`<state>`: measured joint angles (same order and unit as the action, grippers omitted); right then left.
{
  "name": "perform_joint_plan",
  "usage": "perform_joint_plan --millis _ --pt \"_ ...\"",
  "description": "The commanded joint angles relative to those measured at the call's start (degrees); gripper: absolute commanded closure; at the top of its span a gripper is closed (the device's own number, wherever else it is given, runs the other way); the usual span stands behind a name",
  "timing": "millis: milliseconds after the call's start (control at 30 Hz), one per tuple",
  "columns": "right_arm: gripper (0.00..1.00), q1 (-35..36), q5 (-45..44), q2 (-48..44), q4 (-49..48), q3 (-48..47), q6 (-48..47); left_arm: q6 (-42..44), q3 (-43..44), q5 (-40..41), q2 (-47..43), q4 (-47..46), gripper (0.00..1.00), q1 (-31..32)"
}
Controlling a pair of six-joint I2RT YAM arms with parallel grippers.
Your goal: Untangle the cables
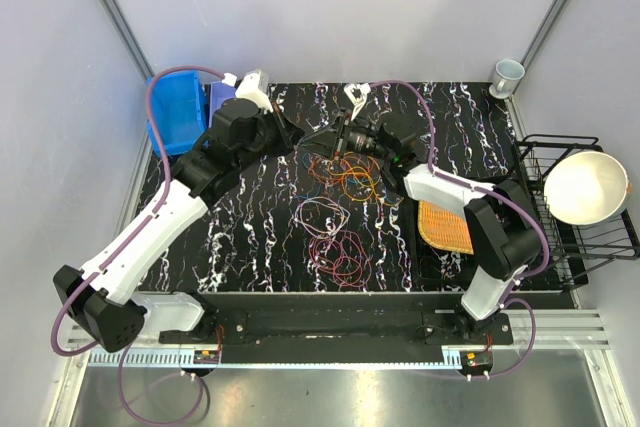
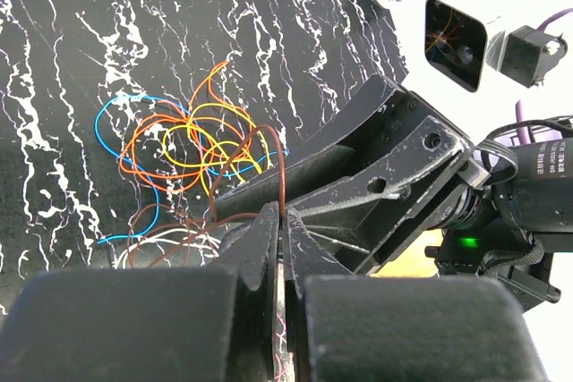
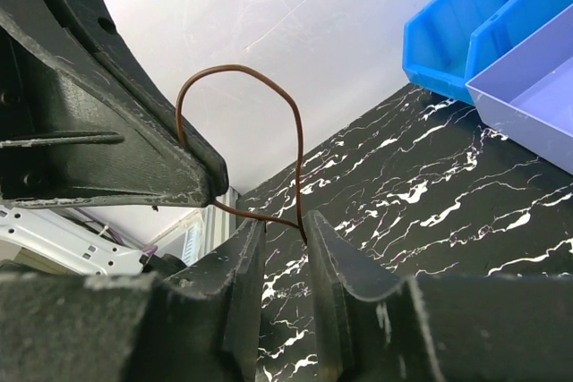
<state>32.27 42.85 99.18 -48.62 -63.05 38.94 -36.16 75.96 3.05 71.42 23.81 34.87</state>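
Clamped shut in the left claw (image 2: 279, 214): a brown cable (image 3: 237, 67), pinched between the tips with no gap showing. Out of those tips, a short arch of it, rising and bending down into the right claw (image 3: 282, 225), almost tip to tip with the left. Right claw a little apart, with the worktop (image 1: 250, 237) visible through the gap and the cable lying against one inner face. Both claws raised off the surface. Below the left claw, more brown strands trailing down. Just beneath the claws and slightly to their near side, a tangle (image 2: 183, 140) of orange, yellow and blue cables, flat on the black marbled top. Nearer the arm bases, a pale loop (image 1: 322, 214) just beside the tangle. Nearer still, red loops (image 1: 340, 250), close by the pale one. Far out to the left of the left claw, blue bins (image 1: 178, 112) at the worktop's corner. To the right and near side of the right claw, a woven orange mat (image 1: 445, 227) beside that arm. Further right, a black wire rack (image 1: 560, 139) holding a cream bowl (image 1: 585, 187). Beyond the rack, a cup (image 1: 508, 74).
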Motion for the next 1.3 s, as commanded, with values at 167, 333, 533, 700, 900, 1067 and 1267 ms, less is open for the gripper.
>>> perform_joint_plan --millis 167,333,533,700,900,1067,1267 --pt "0.68 0.8 0.0 1.3 -3.8 -0.3 1.3 -0.8 0.2 0.2 -1.6 -3.9 1.0 0.1" --pt "0.69 0.9 0.0 1.5 -3.8 -0.9 1.3 -0.9 0.0 0.0 -1.5 -4.0 1.0 0.1" --pt "0.6 1.3 0.1 2.2 -4.9 -1.5 2.1 -1.5 -0.3 0.0 -1.5 -4.4 1.0 0.1" --pt "0.63 1.7 -0.2 2.5 -4.9 -1.8 1.9 -1.9 -0.8 0.0 -1.4 -4.8 1.0 0.1" --pt "0.71 1.7 -1.2 2.5 -4.7 -2.0 1.6 -2.2 -1.2 -0.1 -1.4 -5.3 1.0 0.0" --pt "0.83 1.7 -1.3 3.0 -4.7 -2.4 1.9 -2.5 -1.8 -0.4 -1.4 -5.8 1.0 0.0" --pt "1.0 1.8 -2.0 2.8 -5.1 -1.6 1.9 -2.6 -2.2 -0.9 -1.9 -5.4 0.9 0.0"
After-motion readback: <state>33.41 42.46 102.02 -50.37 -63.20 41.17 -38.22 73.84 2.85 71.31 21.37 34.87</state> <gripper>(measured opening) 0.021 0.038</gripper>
